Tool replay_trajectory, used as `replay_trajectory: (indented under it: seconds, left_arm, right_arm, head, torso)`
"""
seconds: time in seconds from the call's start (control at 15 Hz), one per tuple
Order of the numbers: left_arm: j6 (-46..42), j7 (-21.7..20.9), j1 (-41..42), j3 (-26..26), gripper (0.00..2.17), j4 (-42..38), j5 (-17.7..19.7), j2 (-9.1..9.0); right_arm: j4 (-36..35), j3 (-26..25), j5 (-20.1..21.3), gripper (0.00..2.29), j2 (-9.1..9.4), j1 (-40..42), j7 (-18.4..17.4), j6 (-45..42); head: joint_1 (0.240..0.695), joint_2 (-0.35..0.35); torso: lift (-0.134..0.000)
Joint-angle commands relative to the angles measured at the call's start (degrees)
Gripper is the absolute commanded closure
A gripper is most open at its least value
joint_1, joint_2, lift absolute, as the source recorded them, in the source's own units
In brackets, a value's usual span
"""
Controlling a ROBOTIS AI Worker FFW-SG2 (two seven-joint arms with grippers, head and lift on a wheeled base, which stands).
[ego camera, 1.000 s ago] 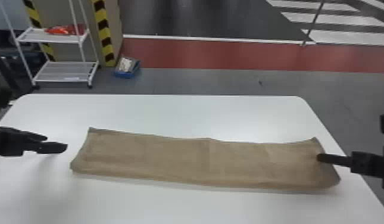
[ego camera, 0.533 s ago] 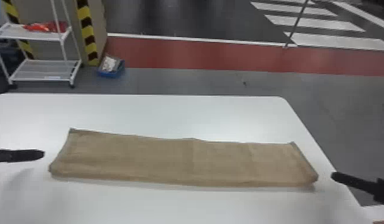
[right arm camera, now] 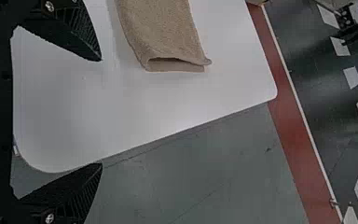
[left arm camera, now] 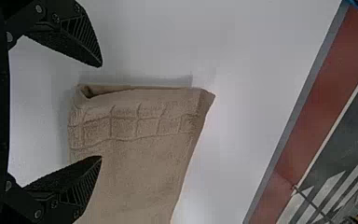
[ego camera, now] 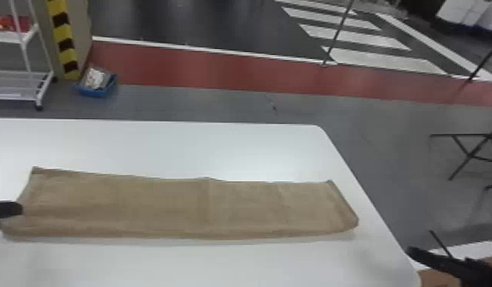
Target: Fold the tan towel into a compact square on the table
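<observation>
Tan and strip-shaped, the cloth towel (ego camera: pixel 180 208) ends near the right edge of the white table (ego camera: pixel 218 149), and the wide-spread black left gripper (left arm camera: pixel 101 112) (the black right gripper (right arm camera: pixel 101 112), too) should pinch every layer squarely.

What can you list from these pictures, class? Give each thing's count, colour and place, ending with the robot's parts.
towel: one, tan, lying in a long folded strip on the table
table: one, white, under the towel
wheeled rack: one, white, beyond the table, left
item on the rack: red, upper shelf, exact count unclear
bin: one, blue, on the floor near the rack
hazard-striped strip: one, yellow and black, behind the rack
floor band: one, red, beyond the table
floor stripes: at least four, white, far right
left claw: one, black, open, at the towel's left end
right claw: one, black, open, by the table's right edge
</observation>
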Motion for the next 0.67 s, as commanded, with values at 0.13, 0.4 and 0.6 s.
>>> replay_trajectory:
  seconds: [0.13,0.4,0.6]
  left_arm:
    - [-8.4,3.6,0.2,-1.4,0.20,0.4,-0.5,-1.33]
    - [-10.6,4.2,0.2,-2.9,0.21,1.7,-1.7,-1.42]
    - [-10.6,3.9,0.1,-3.8,0.31,2.3,-2.3,-1.51]
  right_arm:
    - [0.4,-0.6,-1.1,0.08,0.24,1.9,0.8,-1.7]
    - [1.5,-0.6,-1.8,0.08,0.15,1.9,0.9,-2.9]
    - [2.4,-0.5,-1.8,0.08,0.06,1.7,0.9,-3.8]
  head:
    - [0.695,-0.323]
    - [0.695,-0.314]
    - [0.695,-0.319]
  torso:
    - [-0.125]
    - [-0.125]
    - [-0.125]
